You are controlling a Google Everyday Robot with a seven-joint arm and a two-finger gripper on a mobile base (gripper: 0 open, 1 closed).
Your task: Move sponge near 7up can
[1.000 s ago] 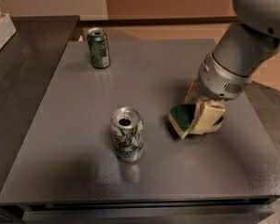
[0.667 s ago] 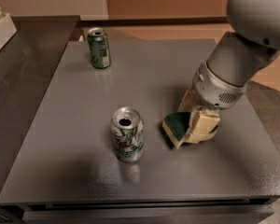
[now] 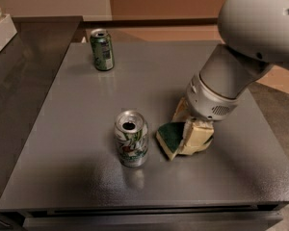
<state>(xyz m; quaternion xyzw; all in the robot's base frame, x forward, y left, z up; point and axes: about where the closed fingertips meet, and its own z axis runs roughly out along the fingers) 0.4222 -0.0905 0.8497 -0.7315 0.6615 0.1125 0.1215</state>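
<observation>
I see hand (image 3: 192, 137) opening around sponge (image 3: 169, 136), sponge tilted, low over table (image 3: 72, 177), just beside 7up can (image 3: 131, 139), narrow gap between.

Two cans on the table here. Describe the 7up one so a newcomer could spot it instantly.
On the grey table, look at the front half, left of the gripper, which is releasing the sponge. The 7up can stands upright beside the sponge. It is silvery-white with green streaks and a red mark, while the other can near the far left corner is dark green.
</observation>
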